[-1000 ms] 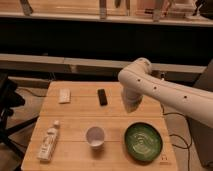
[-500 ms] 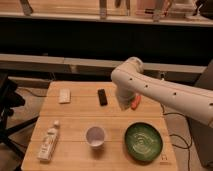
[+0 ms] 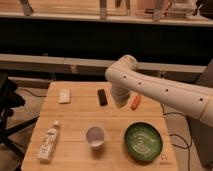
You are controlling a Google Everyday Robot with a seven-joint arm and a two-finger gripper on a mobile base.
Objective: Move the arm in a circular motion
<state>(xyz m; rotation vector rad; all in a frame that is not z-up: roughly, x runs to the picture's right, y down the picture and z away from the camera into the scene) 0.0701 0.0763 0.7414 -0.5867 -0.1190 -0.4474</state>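
Note:
The large glossy white arm (image 3: 165, 92) reaches in from the right edge over the wooden table (image 3: 75, 117). Its rounded joint (image 3: 124, 67) is above the table's far side, and a short segment hangs down from it. The gripper (image 3: 120, 101) is at the lower end of that segment, above the table between a black bar (image 3: 102, 97) and an orange object (image 3: 135, 102). It holds nothing that I can see.
A white cup (image 3: 95, 136) stands at front centre, a green bowl (image 3: 143, 141) at front right, and a white bottle (image 3: 49, 141) lies at front left. A small white block (image 3: 64, 95) is at back left. A dark chair (image 3: 7, 107) is left of the table, shelves behind.
The arm's joint and hanging segment have swung left and slightly away, uncovering the orange object to the right of the gripper. The tabletop items have not moved.

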